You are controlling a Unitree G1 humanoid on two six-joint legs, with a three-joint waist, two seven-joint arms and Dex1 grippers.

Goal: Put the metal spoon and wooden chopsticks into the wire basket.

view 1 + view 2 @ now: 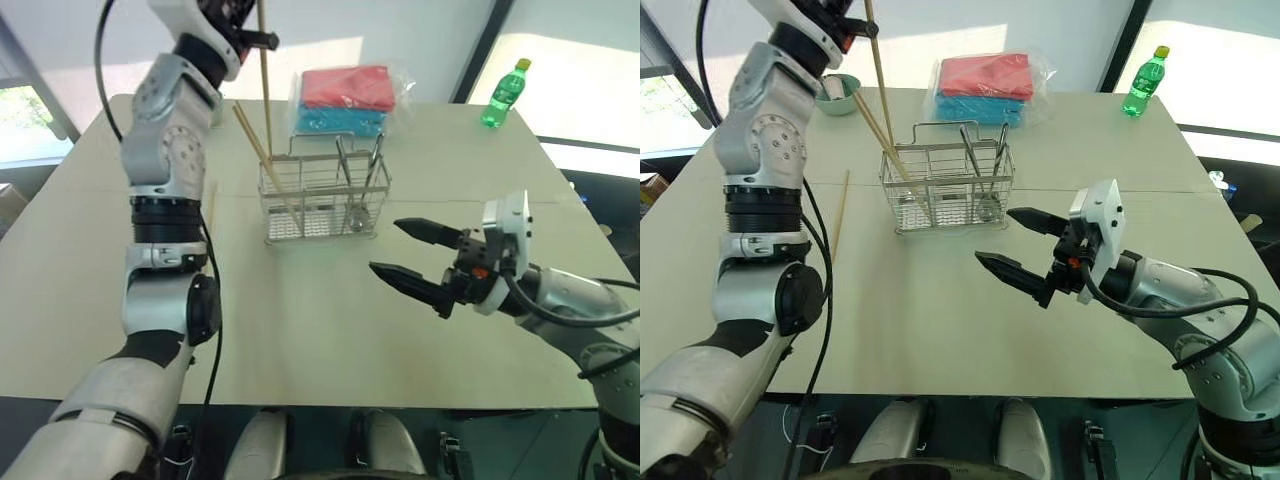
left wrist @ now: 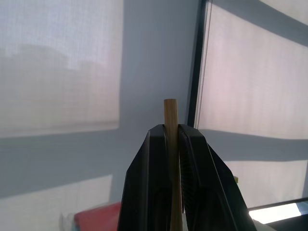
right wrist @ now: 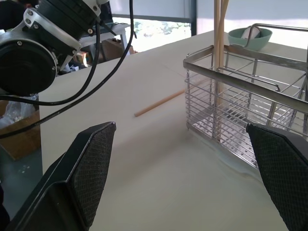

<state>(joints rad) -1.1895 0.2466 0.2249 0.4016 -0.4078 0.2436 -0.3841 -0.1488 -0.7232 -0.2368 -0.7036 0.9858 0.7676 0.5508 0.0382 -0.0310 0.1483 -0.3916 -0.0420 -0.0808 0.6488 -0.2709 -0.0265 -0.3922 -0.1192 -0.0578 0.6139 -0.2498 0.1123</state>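
My left gripper (image 1: 250,40) is raised high over the table's far left, shut on one wooden chopstick (image 1: 266,90) held nearly upright. The stick's lower end reaches down to the left end of the wire basket (image 1: 325,195). The left wrist view shows the black fingers (image 2: 149,163) clamped on the stick (image 2: 169,115). More chopsticks (image 1: 255,150) lean in the basket's left compartment. The metal spoon (image 1: 345,175) stands in the right compartment. Another chopstick (image 1: 840,215) lies flat on the table, left of the basket. My right gripper (image 1: 385,246) hovers open and empty just in front of the basket's right end.
A bagged stack of red and blue cloths (image 1: 345,100) sits behind the basket. A green bowl (image 1: 840,92) stands at the far left and a green bottle (image 1: 505,95) at the far right corner. The pale table (image 1: 300,330) spreads bare towards me.
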